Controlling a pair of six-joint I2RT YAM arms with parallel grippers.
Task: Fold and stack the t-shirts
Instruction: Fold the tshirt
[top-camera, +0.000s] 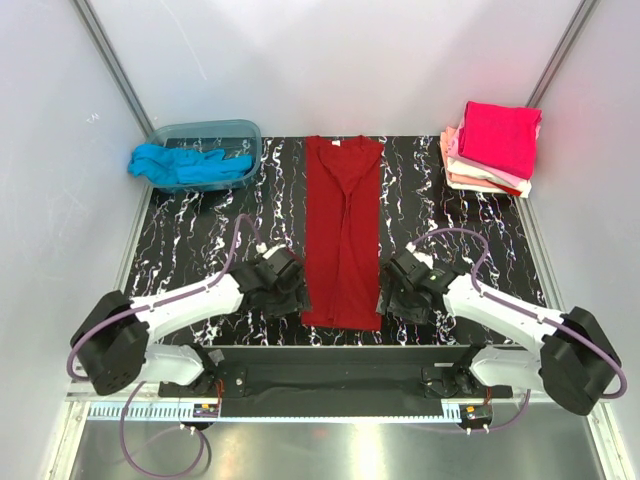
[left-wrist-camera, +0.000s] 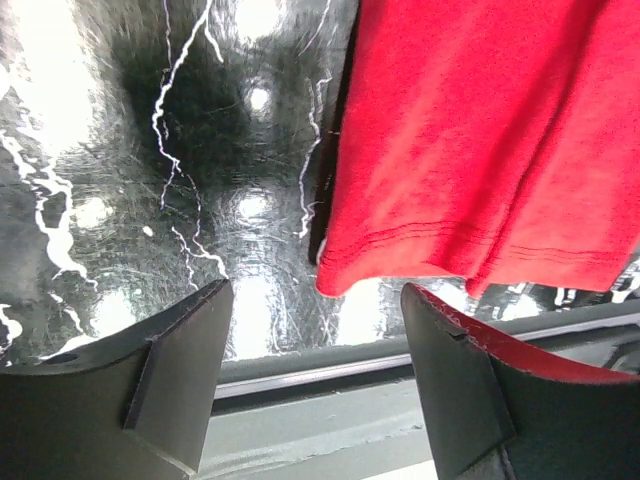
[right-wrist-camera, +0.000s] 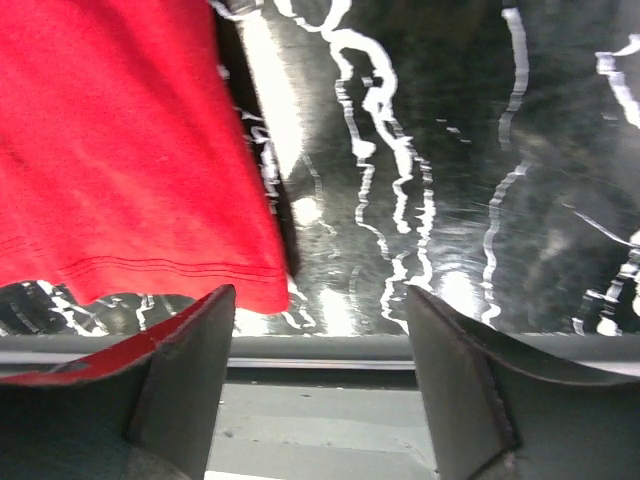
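- Top external – A dark red t-shirt (top-camera: 342, 235) lies at the centre of the frame on the black marbled table (top-camera: 200, 240). It is folded into 1 long narrow strip, collar toward the top and hem toward the bottom. The left gripper (top-camera: 285, 287) sits just beside the hem's left corner and the right gripper (top-camera: 398, 290) just beside its right corner. At upper left a turquoise t-shirt (top-camera: 175, 165) spills over the rim of a translucent tub (top-camera: 250, 130). At upper right stands the stack of folded t-shirts (top-camera: 480, 178), magenta on top.
- Left wrist – The 2 dark fingers (left-wrist-camera: 170, 370) stand wide apart across the bottom of the frame with nothing between them. The red hem corner fills the upper right, resting on the table just beyond the gap.
- Right wrist – A mirror of that: the fingers (right-wrist-camera: 480, 390) are spread and empty, with the red hem corner at upper left, near the left finger but not pinched.
- Step in hand – The lengthwise fold looks finished, and the crosswise fold appears to come next. That likely calls for each gripper to close on its hem corner, then for both to carry the hem evenly toward the collar.
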